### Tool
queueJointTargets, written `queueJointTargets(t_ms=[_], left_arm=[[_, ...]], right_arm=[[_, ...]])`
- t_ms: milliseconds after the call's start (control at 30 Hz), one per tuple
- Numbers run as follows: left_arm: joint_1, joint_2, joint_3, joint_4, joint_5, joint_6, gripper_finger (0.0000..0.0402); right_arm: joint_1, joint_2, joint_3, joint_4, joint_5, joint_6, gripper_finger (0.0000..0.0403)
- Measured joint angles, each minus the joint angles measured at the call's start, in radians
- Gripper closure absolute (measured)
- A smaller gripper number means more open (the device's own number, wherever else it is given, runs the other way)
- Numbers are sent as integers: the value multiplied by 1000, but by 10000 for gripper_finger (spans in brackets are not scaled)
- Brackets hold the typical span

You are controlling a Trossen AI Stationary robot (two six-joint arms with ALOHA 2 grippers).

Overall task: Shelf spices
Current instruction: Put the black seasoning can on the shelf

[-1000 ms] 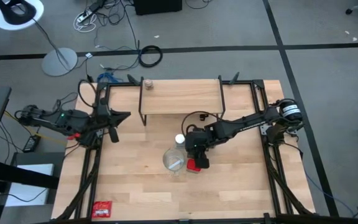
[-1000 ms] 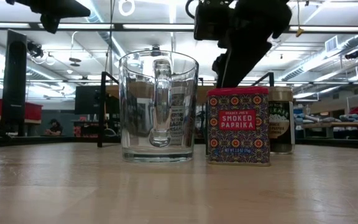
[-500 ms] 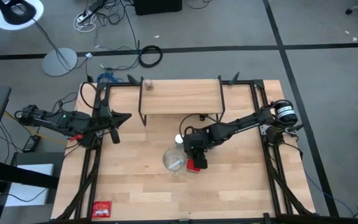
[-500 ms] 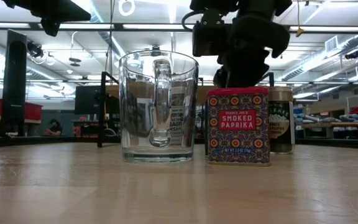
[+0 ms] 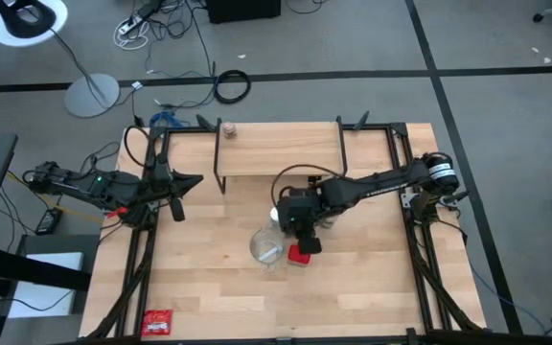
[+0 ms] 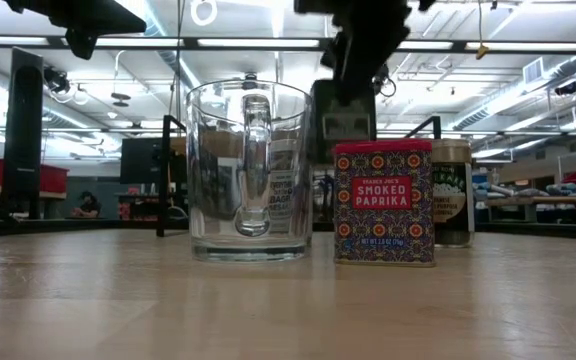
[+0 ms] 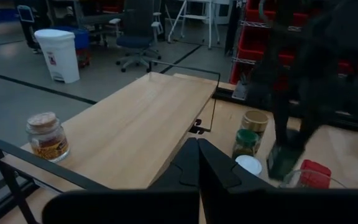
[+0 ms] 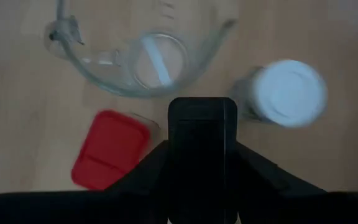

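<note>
The right gripper [image 8: 202,134] now clamps the dark green tin [image 8: 202,124], lifted off the table since a second ago. Beneath its jaws, the red tin [image 8: 109,149] sits to one side, the white-lidded clear jar [image 8: 288,92] to the other, and the glass vessel [image 8: 142,59], holding a white strip, just beyond. The left gripper [image 5: 182,179], jaws together, waits beside the shelf [image 5: 281,149], which bears the tiny brownish jar [image 5: 228,128].

Red tin [image 6: 383,202] front label reads "SMOKED PAPRIKA" in white, small "TRADER JOE'S" line above it; fine print at the label's bottom too small to read; jar behind the glass mug [image 6: 252,170] has dark print, distorted, unreadable; dark-lidded jar [image 6: 453,192] label illegible
</note>
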Motion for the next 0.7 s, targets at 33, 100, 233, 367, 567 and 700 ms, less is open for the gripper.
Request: queueJointTargets(t_ms=[33,100,233,367,567,700], left_arm=[[0,0,0,0,1,-1,401],[0,0,0,0,2,-3,401],[0,0,0,0,2,-3,401],[0,0,0,0,2,-3,401],[0,0,0,0,2,-4,401],[0,1,0,-1,2,-4,401]], right_arm=[[-4,0,33,-48,18,-8,274],[-13,0,101,-131,62,-25,274],[-45,-1,219,-198,124,-103,274],[-108,-1,303,-147,131,-233,274],[-243,-1,327,-18,130,-378,274],[-335,17,327,95,99,-449,274]])
